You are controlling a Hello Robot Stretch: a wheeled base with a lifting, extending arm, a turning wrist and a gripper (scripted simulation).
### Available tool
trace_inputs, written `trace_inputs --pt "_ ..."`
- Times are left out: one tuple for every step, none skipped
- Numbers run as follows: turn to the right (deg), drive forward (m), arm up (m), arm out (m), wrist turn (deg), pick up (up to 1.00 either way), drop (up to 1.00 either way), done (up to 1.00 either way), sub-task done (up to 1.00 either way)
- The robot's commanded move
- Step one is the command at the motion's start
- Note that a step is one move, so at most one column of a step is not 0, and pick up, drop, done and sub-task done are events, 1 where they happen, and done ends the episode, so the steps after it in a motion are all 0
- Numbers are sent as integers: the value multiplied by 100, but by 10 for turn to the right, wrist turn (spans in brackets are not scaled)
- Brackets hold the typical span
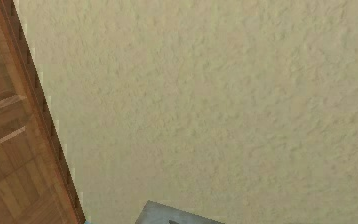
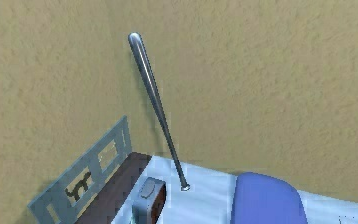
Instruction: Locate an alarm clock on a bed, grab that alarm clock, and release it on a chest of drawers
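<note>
Likely the alarm clock: small grey box, dark face, upright at the bed edge by the headboard, near the bat foot. Cannot tell claw's state.

You had a bed with a pale sheet. On it lay 1 blue pillow and 1 grey bat propped on end. 1 small grey box sat at its dark edge.
</note>
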Motion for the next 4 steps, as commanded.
trace_inputs --pt "0 0 0 28 0 0 0 0 0" --pt "0 0 0 0 450 0 0 0 0" --pt "0 0 0 0 450 0 0 0 0" --pt "0 0 0 0 450 0 0 0 0"
